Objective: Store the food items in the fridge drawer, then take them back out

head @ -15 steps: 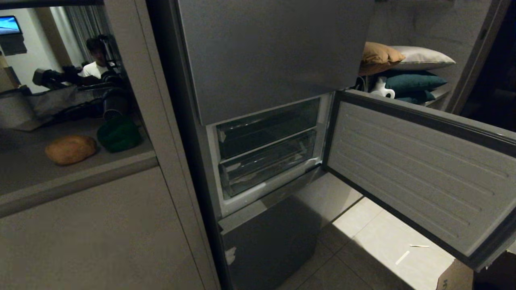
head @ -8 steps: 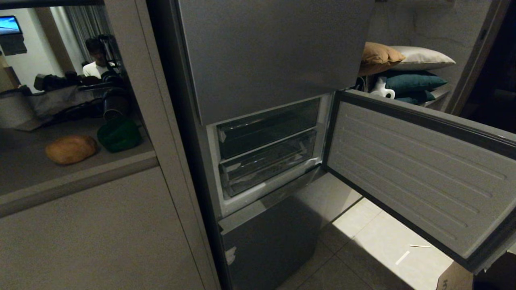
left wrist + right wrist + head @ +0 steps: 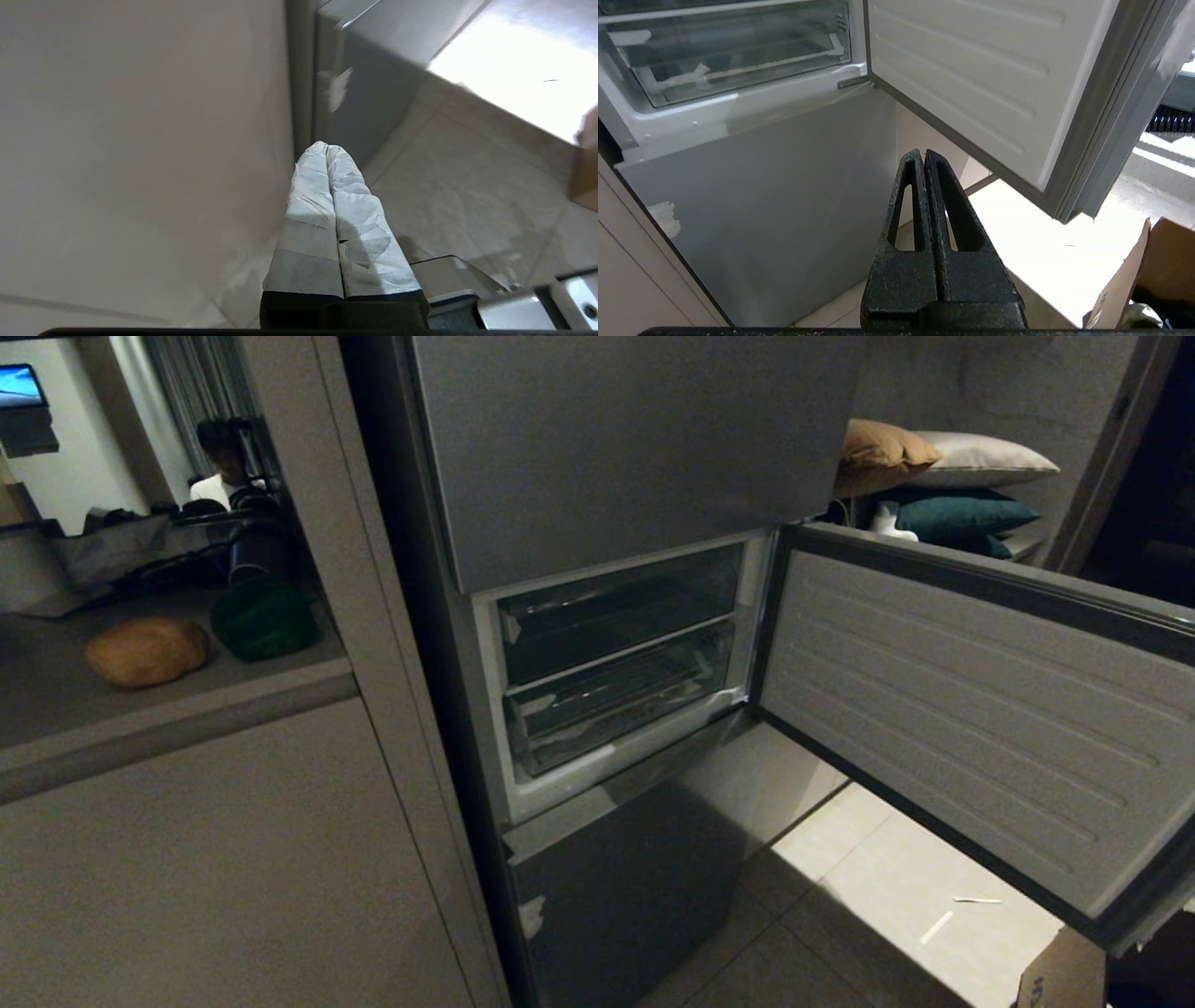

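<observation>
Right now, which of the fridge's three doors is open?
The middle door, swung out to the right, showing the clear fridge drawer. The top door and bottom door sit flat and shut.

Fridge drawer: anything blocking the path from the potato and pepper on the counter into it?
The middle fridge door is swung open, but the clear drawer is pushed in, so it must be pulled out first. A cabinet side panel stands between the potato, the pepper and the fridge.
</observation>
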{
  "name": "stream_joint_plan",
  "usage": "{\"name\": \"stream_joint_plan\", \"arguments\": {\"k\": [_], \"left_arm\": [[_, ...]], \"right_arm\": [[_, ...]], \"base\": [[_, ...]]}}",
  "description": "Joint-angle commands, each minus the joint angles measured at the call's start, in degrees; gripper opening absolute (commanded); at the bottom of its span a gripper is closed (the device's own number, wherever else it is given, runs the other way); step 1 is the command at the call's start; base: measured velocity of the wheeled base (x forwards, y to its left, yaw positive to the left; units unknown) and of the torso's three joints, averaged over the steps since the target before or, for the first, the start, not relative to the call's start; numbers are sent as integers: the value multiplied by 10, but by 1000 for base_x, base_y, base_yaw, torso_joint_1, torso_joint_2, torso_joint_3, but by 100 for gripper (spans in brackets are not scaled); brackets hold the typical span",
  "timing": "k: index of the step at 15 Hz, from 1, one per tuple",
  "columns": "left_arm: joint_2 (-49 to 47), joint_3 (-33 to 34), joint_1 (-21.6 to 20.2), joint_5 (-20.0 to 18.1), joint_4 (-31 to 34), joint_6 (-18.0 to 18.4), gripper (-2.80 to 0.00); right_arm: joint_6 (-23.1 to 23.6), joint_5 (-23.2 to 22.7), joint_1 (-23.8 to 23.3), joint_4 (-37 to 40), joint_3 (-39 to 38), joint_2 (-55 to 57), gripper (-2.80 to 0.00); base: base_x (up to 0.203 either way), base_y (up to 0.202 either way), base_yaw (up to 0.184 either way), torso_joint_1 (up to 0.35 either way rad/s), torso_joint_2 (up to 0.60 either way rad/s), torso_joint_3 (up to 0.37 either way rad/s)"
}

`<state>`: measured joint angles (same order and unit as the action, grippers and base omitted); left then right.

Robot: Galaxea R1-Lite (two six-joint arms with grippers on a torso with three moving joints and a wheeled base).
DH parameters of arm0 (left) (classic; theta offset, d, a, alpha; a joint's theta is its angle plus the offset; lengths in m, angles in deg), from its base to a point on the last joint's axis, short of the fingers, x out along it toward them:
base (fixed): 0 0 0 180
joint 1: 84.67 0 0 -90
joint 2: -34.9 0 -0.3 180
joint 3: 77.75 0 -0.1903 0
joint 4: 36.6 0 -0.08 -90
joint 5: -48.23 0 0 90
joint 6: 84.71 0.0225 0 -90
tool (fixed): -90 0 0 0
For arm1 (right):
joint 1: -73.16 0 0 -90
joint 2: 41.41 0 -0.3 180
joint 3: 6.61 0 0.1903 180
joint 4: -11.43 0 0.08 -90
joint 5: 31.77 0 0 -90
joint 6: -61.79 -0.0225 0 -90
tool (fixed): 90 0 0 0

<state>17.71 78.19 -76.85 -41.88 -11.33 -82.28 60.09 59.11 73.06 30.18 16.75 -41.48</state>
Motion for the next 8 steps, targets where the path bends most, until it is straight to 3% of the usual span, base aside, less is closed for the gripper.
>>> {"name": "stream_joint_plan", "arguments": {"k": [1, 6, 8], "left_arm": [[-1, -1, -23, 0, 3, 0, -280], [9, -1, -31, 2, 3, -3, -280], [15, -2, -72, 1, 4, 2, -280]], "right_arm": [[0, 0, 0, 0, -18, 1, -280], [0, 0, 0, 0, -18, 0, -280], [0, 0, 0, 0, -18, 1, -280]], "base": [[0, 0, 0, -134, 345, 197], [0, 0, 0, -158, 360, 208], [0, 0, 0, -186, 443, 258]]}}
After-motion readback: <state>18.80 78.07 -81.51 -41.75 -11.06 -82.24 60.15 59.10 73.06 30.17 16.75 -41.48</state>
